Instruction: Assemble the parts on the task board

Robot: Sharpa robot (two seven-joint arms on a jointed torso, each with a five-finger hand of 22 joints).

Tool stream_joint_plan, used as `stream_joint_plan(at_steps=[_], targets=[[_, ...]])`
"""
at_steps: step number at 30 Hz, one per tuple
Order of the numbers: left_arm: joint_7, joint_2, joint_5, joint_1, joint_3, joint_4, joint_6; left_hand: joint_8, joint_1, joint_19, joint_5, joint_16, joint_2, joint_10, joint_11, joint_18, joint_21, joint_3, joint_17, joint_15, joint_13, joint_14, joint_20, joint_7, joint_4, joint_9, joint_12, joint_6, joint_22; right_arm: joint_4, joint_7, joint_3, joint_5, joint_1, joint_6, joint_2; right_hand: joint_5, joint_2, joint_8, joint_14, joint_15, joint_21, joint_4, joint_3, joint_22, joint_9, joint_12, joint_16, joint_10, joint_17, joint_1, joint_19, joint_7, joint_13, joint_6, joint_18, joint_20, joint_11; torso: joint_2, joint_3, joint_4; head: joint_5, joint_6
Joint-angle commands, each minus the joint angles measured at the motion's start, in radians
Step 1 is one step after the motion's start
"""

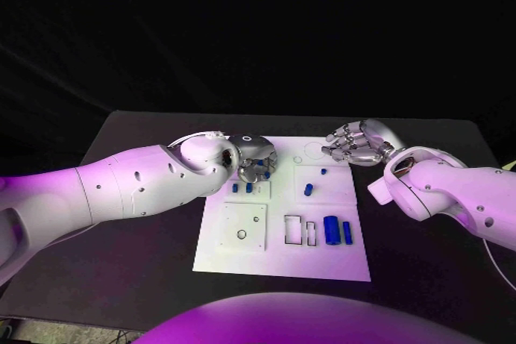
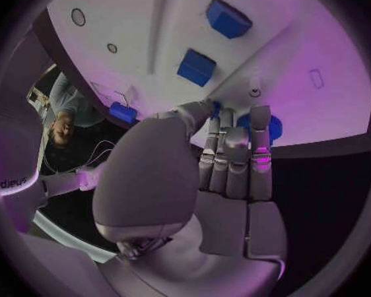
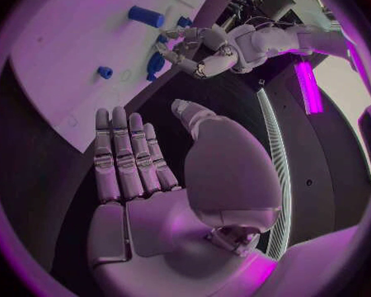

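The white task board (image 1: 282,247) lies mid-table. My left hand (image 1: 256,163) hovers over its far left corner. Thumb and fingers close round a round blue part (image 2: 261,127), which also shows as the blue part (image 3: 156,63) at those fingertips. Two small blue parts (image 1: 242,187) stand on the board just below that hand. My right hand (image 1: 353,146) hangs over the board's far right corner, fingers (image 3: 128,155) straight and close together, nothing in it. A small blue part (image 1: 309,189) sits mid-board, and two blue cylinders (image 1: 338,230) lie near the right edge.
Square and slotted recesses (image 1: 244,226) mark the board's near half. Blue blocks (image 2: 196,66) lie on the board beyond my left fingers. Black table (image 1: 140,232) surrounds the board on all sides.
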Motion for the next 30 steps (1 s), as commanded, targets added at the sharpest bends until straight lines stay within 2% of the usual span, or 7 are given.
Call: stream_joint_plan(at_steps=[1, 15, 24, 30], targets=[[-0.014, 0.003, -0.008, 0.000, 0.000, -0.002, 0.024, -0.005, -0.003, 0.013, -0.006, 0.013, 0.007, 0.009, 0.001, -0.015, 0.021, 0.009, 0.011, 0.001, -0.002, 0.011, 0.000, 0.002, -0.003, -0.002, -0.006, 0.006, 0.065, 0.002, 0.010, 0.000, -0.004, -0.001, 0.005, 0.001, 0.006, 0.009, 0.003, -0.008, -0.001, -0.002, -0.006, 0.003, -0.001, -0.001, 0.003, -0.004, -0.007, -0.001, 0.000, -0.009, 0.042, -0.001, 0.002, 0.009, 0.000, -0.002, 0.000, 0.0004, -0.0002, -0.001, 0.000], [0.007, 0.007, 0.013, 0.000, 0.000, -0.002, 0.022, 0.014, -0.036, 0.046, -0.013, 0.081, 0.031, 0.072, -0.016, -0.025, 0.147, 0.036, 0.074, -0.015, -0.004, 0.059, -0.010, -0.011, -0.026, -0.002, -0.024, 0.067, 0.082, 0.001, 0.010, 0.000, -0.004, -0.001, 0.006, 0.002, 0.006, 0.009, 0.004, -0.007, -0.001, -0.002, -0.006, 0.003, -0.002, -0.001, 0.003, -0.004, -0.007, -0.001, 0.000, -0.010, 0.042, -0.002, 0.003, 0.009, 0.001, -0.002, -0.001, 0.0007, 0.0003, 0.003, 0.000], [0.001, 0.008, 0.017, 0.000, 0.000, -0.013, 0.015, 0.013, -0.040, 0.050, -0.009, 0.091, 0.033, 0.077, -0.015, -0.027, 0.167, 0.041, 0.081, -0.014, -0.007, 0.067, -0.011, -0.009, -0.034, -0.003, -0.038, 0.071, 0.085, 0.001, 0.010, 0.000, -0.004, -0.001, 0.005, 0.003, 0.006, 0.009, 0.004, -0.007, -0.001, -0.001, -0.006, 0.003, -0.002, -0.001, 0.004, -0.005, -0.007, -0.002, 0.000, -0.010, 0.042, -0.002, 0.003, 0.009, 0.001, -0.002, 0.000, 0.0009, 0.0002, 0.003, 0.000], [0.006, 0.008, 0.024, 0.000, 0.000, -0.018, -0.015, 0.009, -0.041, 0.056, 0.001, 0.098, 0.032, 0.084, -0.012, -0.031, 0.191, 0.048, 0.083, -0.010, -0.010, 0.071, -0.010, -0.005, -0.045, -0.006, -0.051, 0.072, 0.088, 0.001, 0.011, 0.000, -0.005, -0.001, 0.004, 0.003, 0.006, 0.010, 0.005, -0.007, -0.001, -0.001, -0.006, 0.003, -0.003, -0.002, 0.004, -0.005, -0.006, -0.002, -0.001, -0.010, 0.042, -0.002, 0.003, 0.009, 0.001, -0.002, -0.001, 0.0004, 0.0000, 0.004, 0.000]])
